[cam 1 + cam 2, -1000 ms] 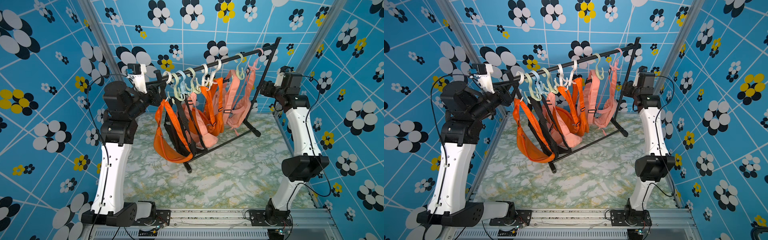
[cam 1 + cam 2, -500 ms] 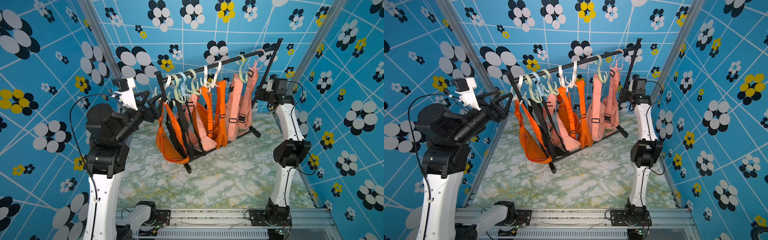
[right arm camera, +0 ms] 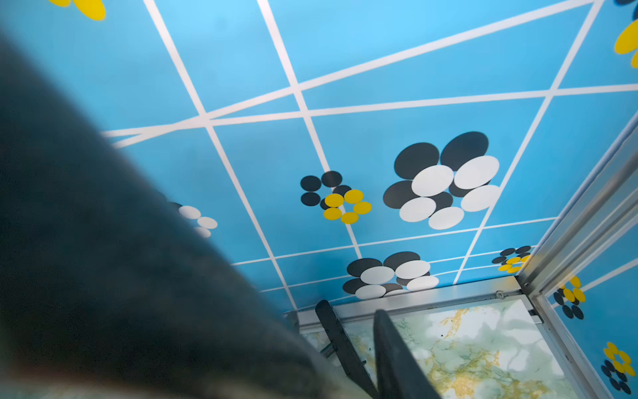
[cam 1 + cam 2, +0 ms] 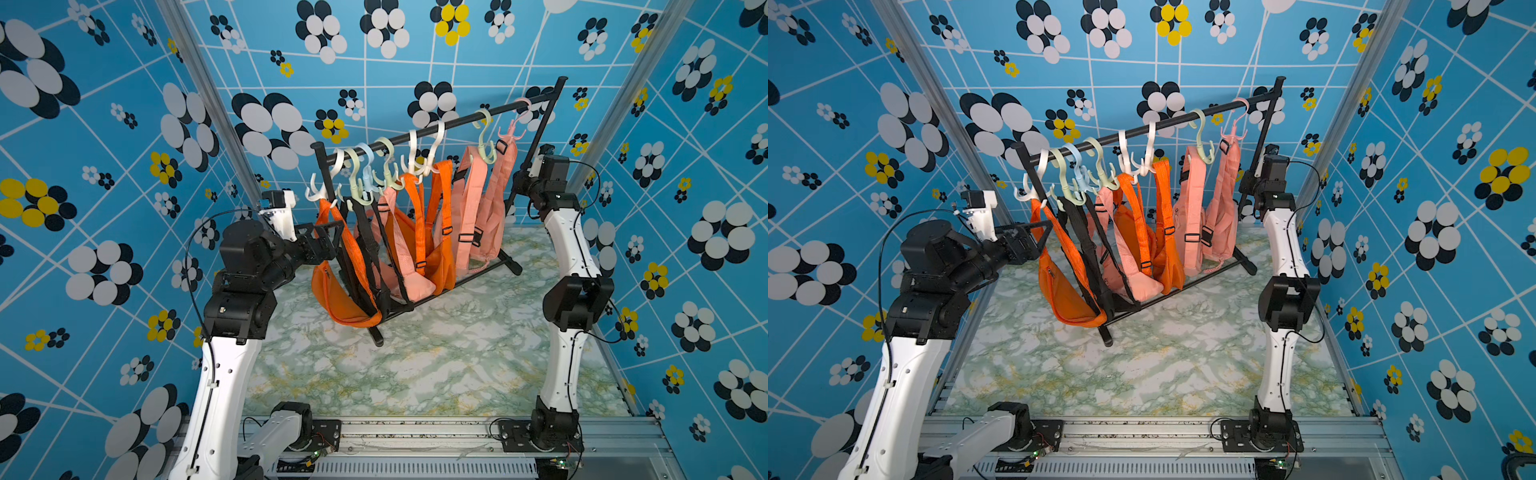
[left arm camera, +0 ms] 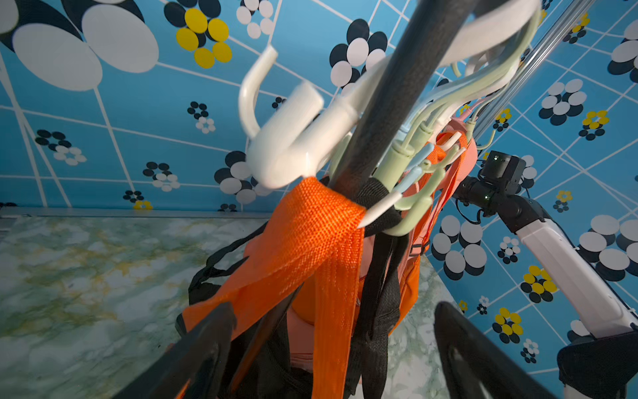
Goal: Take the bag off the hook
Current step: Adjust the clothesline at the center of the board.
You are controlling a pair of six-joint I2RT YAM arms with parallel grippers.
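**Snag risk**

Orange fabric bag [image 4: 332, 291] hangs left of centre, strap [image 5: 321, 221] on white plastic hook [image 5: 286, 148]. Your left hand [image 5: 333, 311] straddles the strap, spread wide, empty; right hand [image 4: 523, 188], I cannot tell. Pull sideways and it could snag.

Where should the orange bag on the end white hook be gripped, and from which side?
Probably grip the orange strap just below the white hook, where its two flat runs hang close together. Come from the end of the rack, where the left end effector stands open facing the webbing.
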